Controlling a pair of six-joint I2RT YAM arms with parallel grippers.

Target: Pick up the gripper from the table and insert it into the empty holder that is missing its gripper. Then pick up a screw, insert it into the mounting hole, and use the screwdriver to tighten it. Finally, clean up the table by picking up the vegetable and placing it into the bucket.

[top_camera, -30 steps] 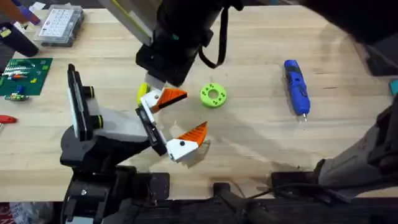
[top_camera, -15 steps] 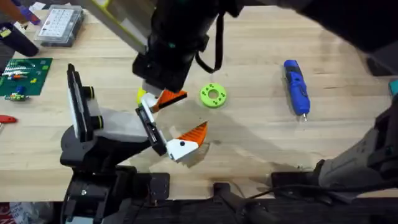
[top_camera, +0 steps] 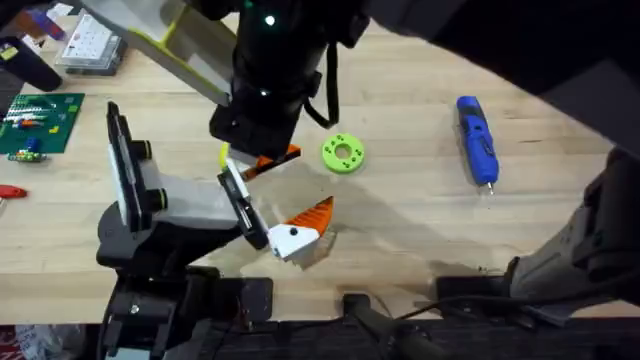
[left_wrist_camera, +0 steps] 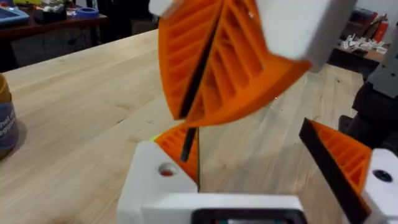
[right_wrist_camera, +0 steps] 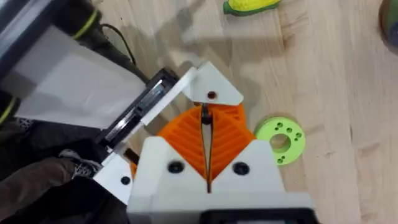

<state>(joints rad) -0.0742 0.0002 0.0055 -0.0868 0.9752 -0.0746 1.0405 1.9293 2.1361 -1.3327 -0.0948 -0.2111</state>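
Green disc (top_camera: 343, 153) beside holder (top_camera: 235, 200)

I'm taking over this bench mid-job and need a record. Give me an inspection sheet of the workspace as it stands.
Surface: wooden table, bare around the middle but for the green disc.
Job's things: the gripper is at the holder, its white base against the black plates. The screwdriver lies apart, untouched. The vegetable is on the table.
Clutter: green disc, compartment box, circuit board.
Grippers: the right gripper has its fingers closed on a thin black screw.
Cables: a black cable hangs along the reaching arm.
Surroundings: another table with things on it.
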